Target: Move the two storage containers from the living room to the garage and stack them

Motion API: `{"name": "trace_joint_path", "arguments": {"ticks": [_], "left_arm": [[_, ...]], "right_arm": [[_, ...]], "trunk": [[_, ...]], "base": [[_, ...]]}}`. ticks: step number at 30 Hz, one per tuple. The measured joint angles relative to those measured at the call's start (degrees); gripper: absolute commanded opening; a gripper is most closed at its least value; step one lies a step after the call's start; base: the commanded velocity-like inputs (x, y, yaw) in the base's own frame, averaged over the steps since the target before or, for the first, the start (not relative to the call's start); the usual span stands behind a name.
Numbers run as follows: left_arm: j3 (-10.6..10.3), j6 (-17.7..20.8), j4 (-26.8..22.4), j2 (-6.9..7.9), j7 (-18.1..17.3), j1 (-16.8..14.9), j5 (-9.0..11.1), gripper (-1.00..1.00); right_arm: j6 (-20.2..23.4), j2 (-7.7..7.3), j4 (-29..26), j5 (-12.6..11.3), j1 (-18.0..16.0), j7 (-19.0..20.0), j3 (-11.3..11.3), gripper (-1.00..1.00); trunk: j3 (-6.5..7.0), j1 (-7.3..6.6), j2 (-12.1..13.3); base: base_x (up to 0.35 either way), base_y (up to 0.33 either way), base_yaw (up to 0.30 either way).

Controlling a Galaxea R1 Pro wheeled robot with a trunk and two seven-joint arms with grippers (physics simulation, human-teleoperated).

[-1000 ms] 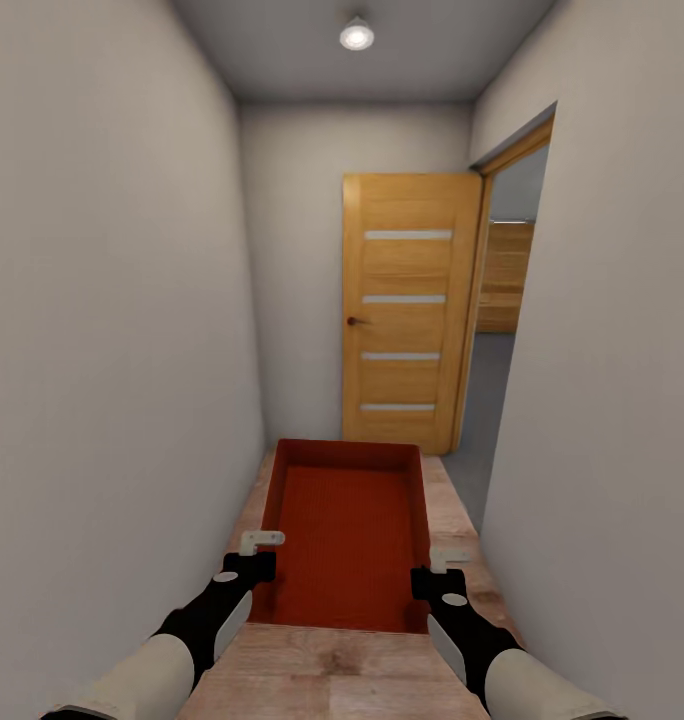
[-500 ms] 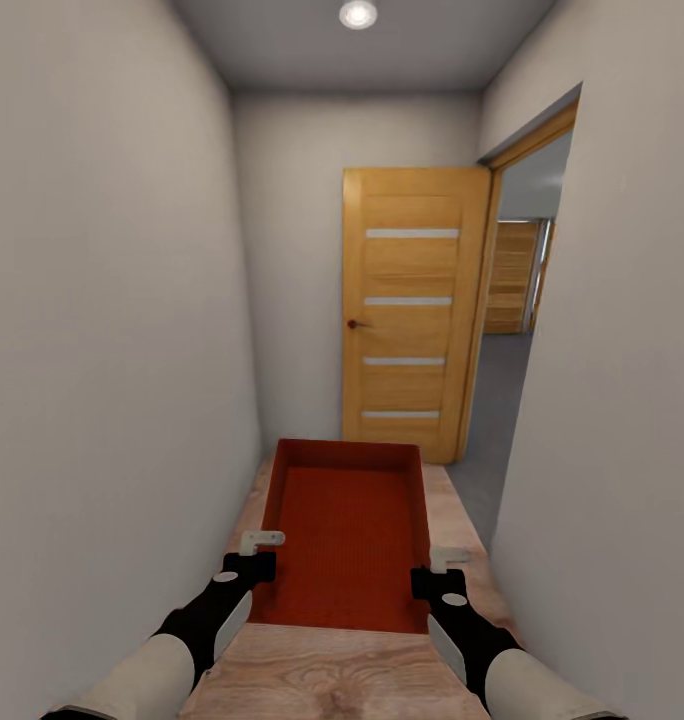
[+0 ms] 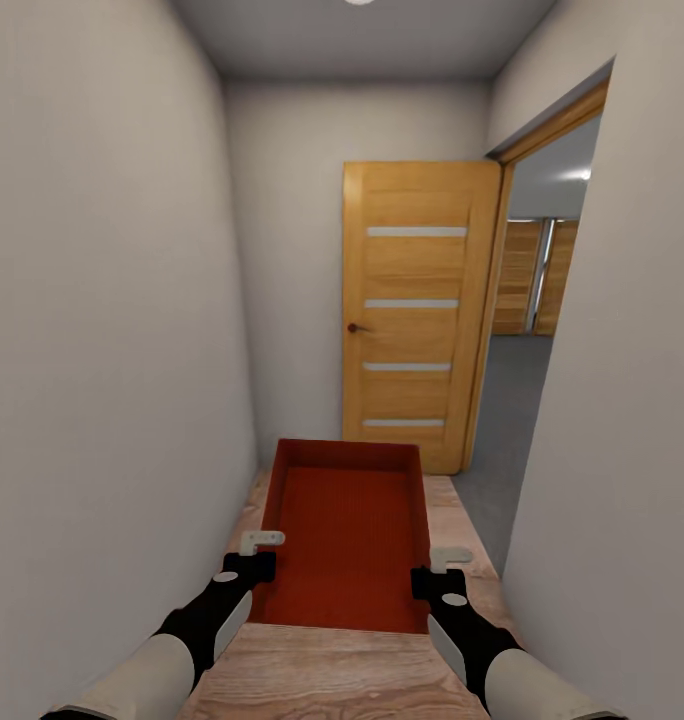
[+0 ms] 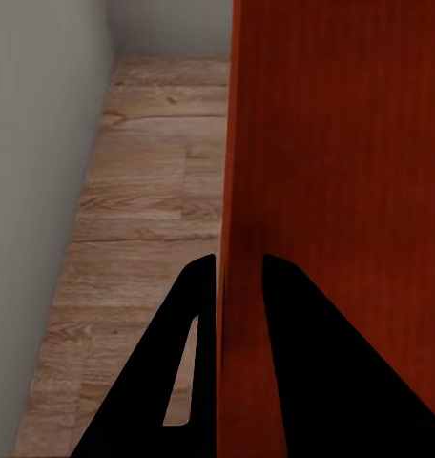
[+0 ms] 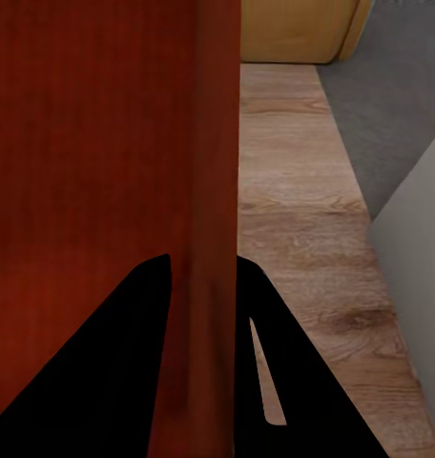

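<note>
One orange-red storage container (image 3: 347, 530) hangs in front of me above the wood-plank hallway floor, open side up and empty. My left gripper (image 3: 262, 545) is shut on its left wall near the near corner. My right gripper (image 3: 444, 558) is shut on its right wall. In the left wrist view the container wall (image 4: 322, 191) runs between the two dark fingers of the left gripper (image 4: 238, 262). The right wrist view shows the same for the container (image 5: 103, 143) and the right gripper (image 5: 203, 260).
I stand in a narrow hallway with plain light walls close on both sides. An orange wooden door (image 3: 417, 310) stands swung open ahead. Beside it on the right, a doorway opens onto a dark grey floor (image 3: 507, 420) with wood panels (image 3: 530, 278) far back.
The view has advanced down the hallway: door and doorway look closer and the ceiling light has slid out at the top. Both grippers hold the container as before.
</note>
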Motion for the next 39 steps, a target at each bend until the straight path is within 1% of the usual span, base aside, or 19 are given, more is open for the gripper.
{"name": "trace_joint_path", "arguments": {"ticks": [39], "left_arm": [[-0.04,0.0,0.0,0.01,0.01,0.0,0.07,-1.0]], "right_arm": [[0.0,0.0,0.0,-0.01,0.0,0.0,0.02,-1.0]], "trunk": [[0.0,0.0,0.0]], "base": [[0.324,0.0,0.0]]}}
